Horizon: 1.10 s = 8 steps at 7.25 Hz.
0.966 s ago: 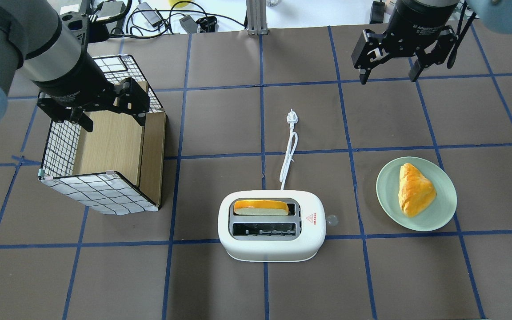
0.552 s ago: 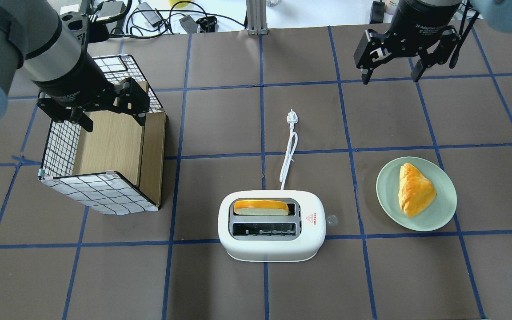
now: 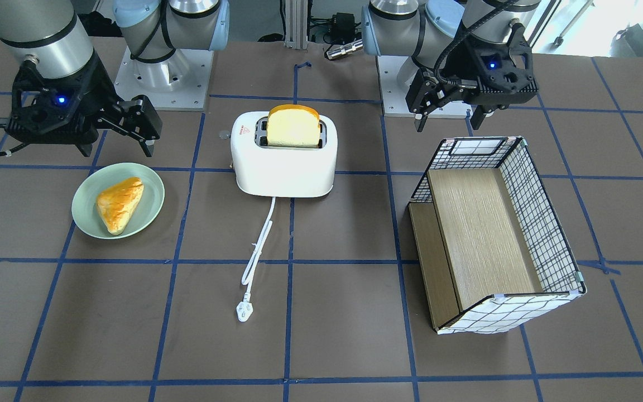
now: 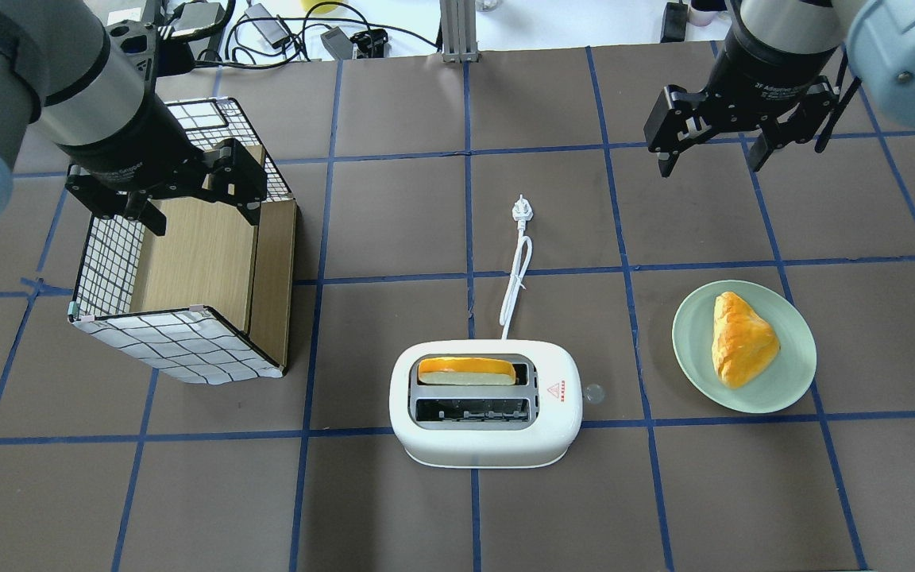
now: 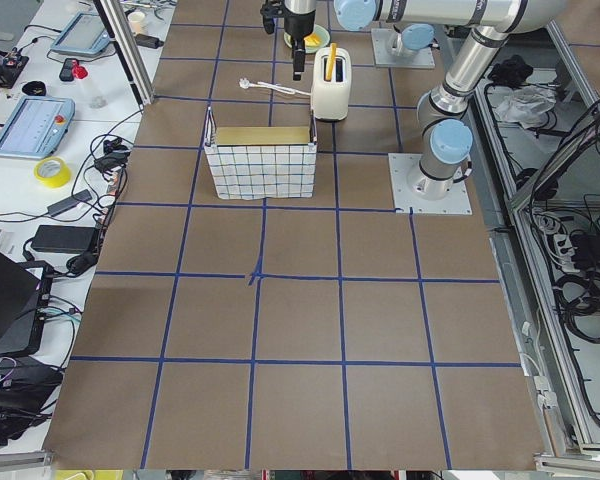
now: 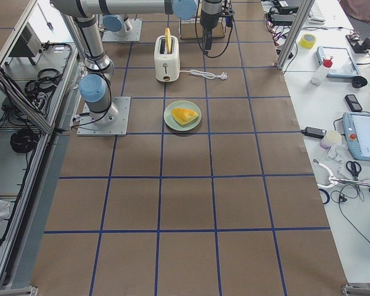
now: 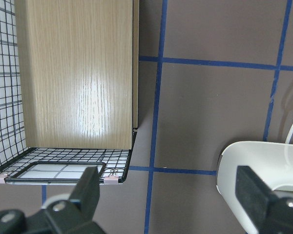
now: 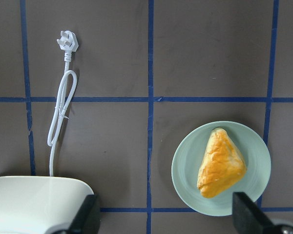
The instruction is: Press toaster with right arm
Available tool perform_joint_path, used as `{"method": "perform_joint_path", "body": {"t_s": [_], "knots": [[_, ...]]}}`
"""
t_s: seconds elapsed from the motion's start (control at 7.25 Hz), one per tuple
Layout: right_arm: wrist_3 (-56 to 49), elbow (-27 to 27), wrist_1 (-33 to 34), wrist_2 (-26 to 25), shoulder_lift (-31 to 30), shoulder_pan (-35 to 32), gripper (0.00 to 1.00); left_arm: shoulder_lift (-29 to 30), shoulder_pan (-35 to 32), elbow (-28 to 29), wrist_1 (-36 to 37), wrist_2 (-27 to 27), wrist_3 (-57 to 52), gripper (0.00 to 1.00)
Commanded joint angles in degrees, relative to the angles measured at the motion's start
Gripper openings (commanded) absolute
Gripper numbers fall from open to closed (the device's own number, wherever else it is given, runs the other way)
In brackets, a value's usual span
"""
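Overhead exterior: toaster [image 4: 485, 446] sits between wire basket [image 4: 179, 347] and pastry plate [image 4: 793, 373].

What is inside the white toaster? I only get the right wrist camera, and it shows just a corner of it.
Observer: A slice of bread stands in the toaster, in the slot farther from the robot.
Operator: Is the other slot full too?
Observer: No, the nearer slot is empty.
Operator: Where is the other arm?
Observer: The left tool hangs open over a wire-grid basket on the toaster's other side.
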<state>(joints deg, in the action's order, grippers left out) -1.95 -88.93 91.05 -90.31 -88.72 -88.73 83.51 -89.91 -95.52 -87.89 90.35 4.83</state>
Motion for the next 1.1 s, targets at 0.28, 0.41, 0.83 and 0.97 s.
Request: {"method": "perform_joint_path", "body": {"t_s": [0.28, 0.41, 0.83, 0.97], "knots": [[0.3, -0.3, 0.6, -0.1, -0.1, 0.0, 1.0, 0.0, 0.0, 0.0, 0.0, 0.0, 0.0, 1.0], [0.3, -0.2, 0.5, 0.0, -0.1, 0.0, 1.0, 0.0, 0.0, 0.0, 0.0, 0.0, 0.0, 1.0], [0.4, -0.2, 0.4, 0.3, -0.1, 0.0, 1.0, 0.0, 0.0, 0.1, 0.0, 0.0, 0.0, 1.0], [0.3, -0.3, 0.4, 0.3, -0.1, 0.0, 1.0, 0.0, 0.0, 0.0, 0.0, 0.0, 0.0, 1.0]]}}
